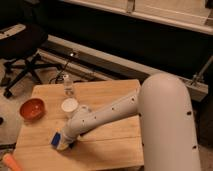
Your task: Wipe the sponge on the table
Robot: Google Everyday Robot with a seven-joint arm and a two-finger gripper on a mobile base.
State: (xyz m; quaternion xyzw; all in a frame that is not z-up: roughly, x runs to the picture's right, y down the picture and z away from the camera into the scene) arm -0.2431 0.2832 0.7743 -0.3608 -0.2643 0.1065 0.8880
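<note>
Tool [67,142] of mine is low over the front left part of the table [110,150], right against the sponge [57,139]. It is partly shut, but whether it really holds the sponge, I cannot tell, because my own wrist covers it. The sponge stands on its edge, blue on the left and the pale layer on the right. I judge it light, soft and springy, so it can squash or slip sideways. The best hold is across its narrow sides, low down. A white cup [69,105] stands near behind, and an orange bowl [32,108] is further left.
</note>
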